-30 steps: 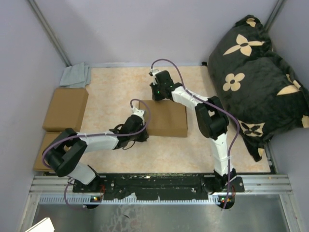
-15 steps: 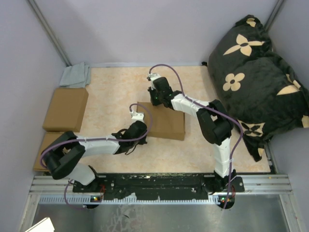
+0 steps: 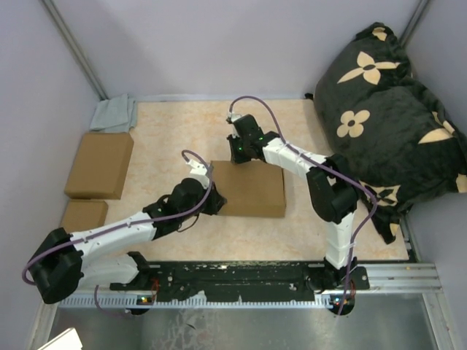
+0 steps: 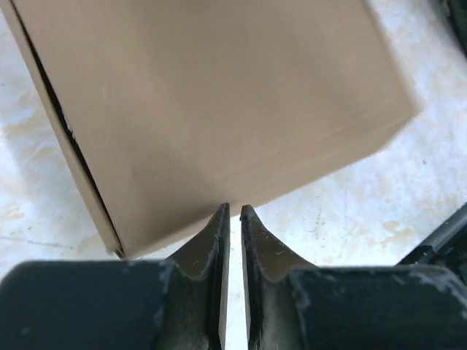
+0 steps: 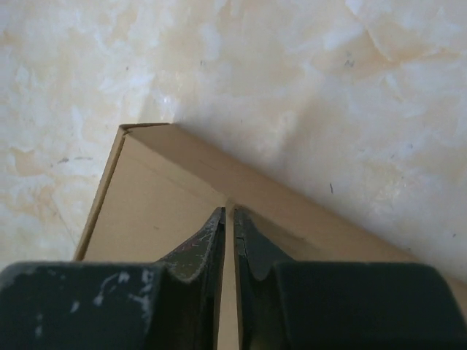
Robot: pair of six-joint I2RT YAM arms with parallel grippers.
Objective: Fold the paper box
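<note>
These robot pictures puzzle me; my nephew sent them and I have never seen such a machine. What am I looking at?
Two robot arms are bolted to the near edge of a table. One picture looks down from above; the other two come from cameras on each wrist, showing that arm's own fingers. In the middle lies the paper box, folded shut. The left gripper sits at its near left edge, the right gripper at its far edge; both show only a narrow gap and hold nothing. Two ready-made boxes, a grey cloth and a flowered black cushion lie aside.

The marbled table (image 3: 175, 138) carries the paper box (image 3: 252, 191) (closed), two cardboard boxes (image 3: 98, 164) and a cloth (image 3: 114, 114).
</note>
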